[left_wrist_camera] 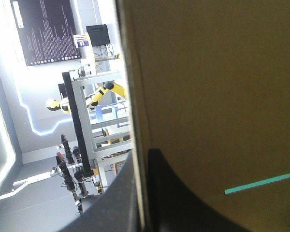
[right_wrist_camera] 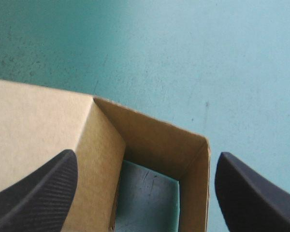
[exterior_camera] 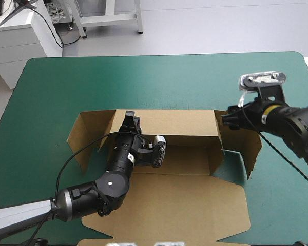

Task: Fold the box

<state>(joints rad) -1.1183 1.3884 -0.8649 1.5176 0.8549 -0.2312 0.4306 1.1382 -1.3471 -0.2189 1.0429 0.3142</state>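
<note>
The box (exterior_camera: pixel 185 169) lies mid-counter (exterior_camera: pixel 159 77), a little toward the near side, with its far wall (exterior_camera: pixel 174 123) raised and its lid panel (exterior_camera: pixel 169 205) flat toward the near edge. The left gripper (exterior_camera: pixel 129 122) is clamped on the top edge of that far wall, near its left end. In the left wrist view the thin pale edge of board runs straight up between the black fingers (left_wrist_camera: pixel 179 198), so the pinch looks square. The right gripper (exterior_camera: pixel 227 120) hangs released at the far right corner, its fingers (right_wrist_camera: pixel 36 193) spread wide on either side of the corner pocket where the right end flap (exterior_camera: pixel 249 148) stands. The step in hand seems to be setting up and tucking the right end while the far wall is held upright. To do it well, the left grip should be firm and vertical without crushing the wall. The right gripper should press along the score line rather than mid-panel, since board bends cleanly only at its creases. The material is a single sheet of brown board, matte and stiff, with crisp cut edges and angled tabs. It will likely spring back if let go before a tab locks. The teal-green cover looks smooth and faintly scuffed, so the sheet could slide under a sideways push.
</note>
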